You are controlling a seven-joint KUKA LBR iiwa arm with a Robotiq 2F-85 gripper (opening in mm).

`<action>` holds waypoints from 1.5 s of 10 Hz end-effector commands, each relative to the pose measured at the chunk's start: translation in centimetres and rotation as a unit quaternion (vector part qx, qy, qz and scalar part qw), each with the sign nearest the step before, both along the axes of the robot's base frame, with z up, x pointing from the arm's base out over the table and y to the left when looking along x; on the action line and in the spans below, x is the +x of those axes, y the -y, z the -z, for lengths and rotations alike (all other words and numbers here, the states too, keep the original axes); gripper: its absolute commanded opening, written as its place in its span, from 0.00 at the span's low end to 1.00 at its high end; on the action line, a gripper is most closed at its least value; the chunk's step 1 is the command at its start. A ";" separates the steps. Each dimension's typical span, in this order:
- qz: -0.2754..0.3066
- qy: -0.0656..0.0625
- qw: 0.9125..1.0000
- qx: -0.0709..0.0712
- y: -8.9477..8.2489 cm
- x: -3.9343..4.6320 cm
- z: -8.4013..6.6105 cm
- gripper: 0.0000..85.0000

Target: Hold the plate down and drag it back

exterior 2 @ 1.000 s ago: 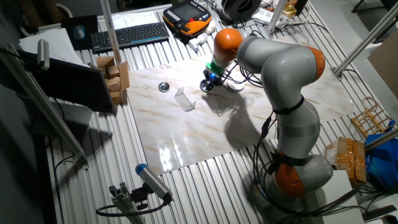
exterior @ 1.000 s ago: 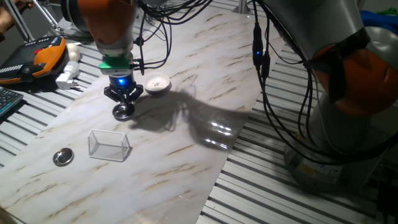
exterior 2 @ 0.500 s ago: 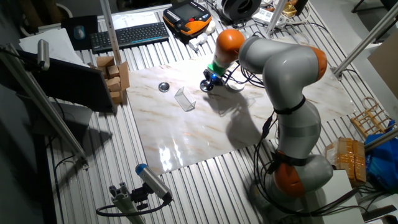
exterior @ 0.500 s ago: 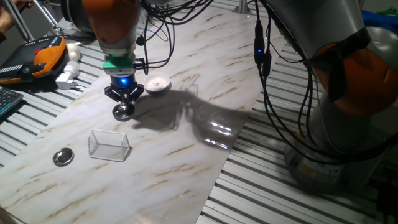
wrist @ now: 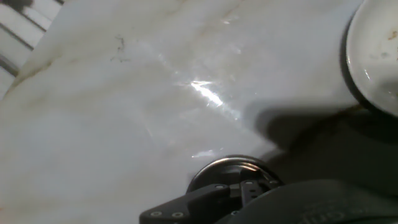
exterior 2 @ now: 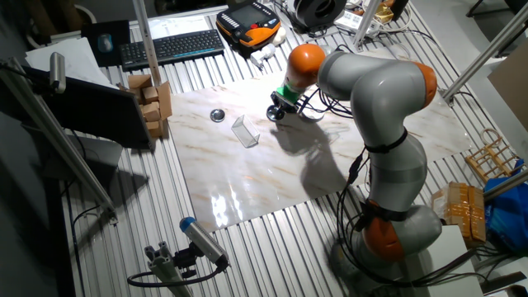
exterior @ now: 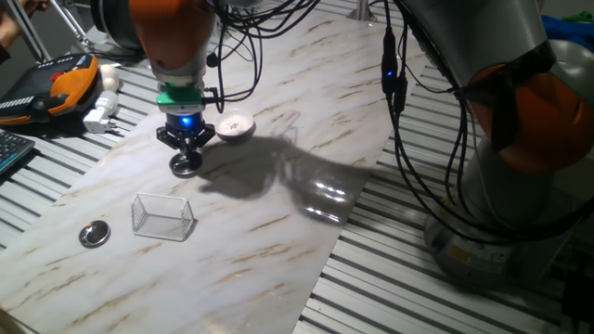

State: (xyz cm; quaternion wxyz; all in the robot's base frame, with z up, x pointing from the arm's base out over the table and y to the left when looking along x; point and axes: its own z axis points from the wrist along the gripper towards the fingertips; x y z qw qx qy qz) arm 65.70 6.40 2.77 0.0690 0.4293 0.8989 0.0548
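The plate [exterior: 234,124] is a small white dish on the marble board, just right of my gripper [exterior: 186,160]. It also shows in the hand view [wrist: 379,56] at the top right edge, partly cut off. My gripper points down with its fingers drawn together and holds nothing. Its tips stand at a small shiny metal disc [exterior: 185,167], which the hand view [wrist: 230,171] shows just beyond the black fingertips [wrist: 217,200]. The gripper is beside the plate and does not touch it. In the other fixed view the gripper [exterior 2: 276,113] hides most of the plate.
A clear plastic box [exterior: 163,216] and a second metal disc [exterior: 93,234] lie nearer the front left of the marble board [exterior: 278,204]. An orange-black device [exterior: 65,83] and white plug [exterior: 100,113] lie off the board at left. Cables hang above.
My gripper has shifted very slightly towards the plate. The plate, box and second disc have not moved.
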 end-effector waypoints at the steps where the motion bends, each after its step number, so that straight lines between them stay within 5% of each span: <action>1: -0.002 0.000 1.000 -0.002 0.3 0.12 0.0 0.00; 15: -0.021 0.020 0.999 -0.024 4.7 1.59 0.3 0.00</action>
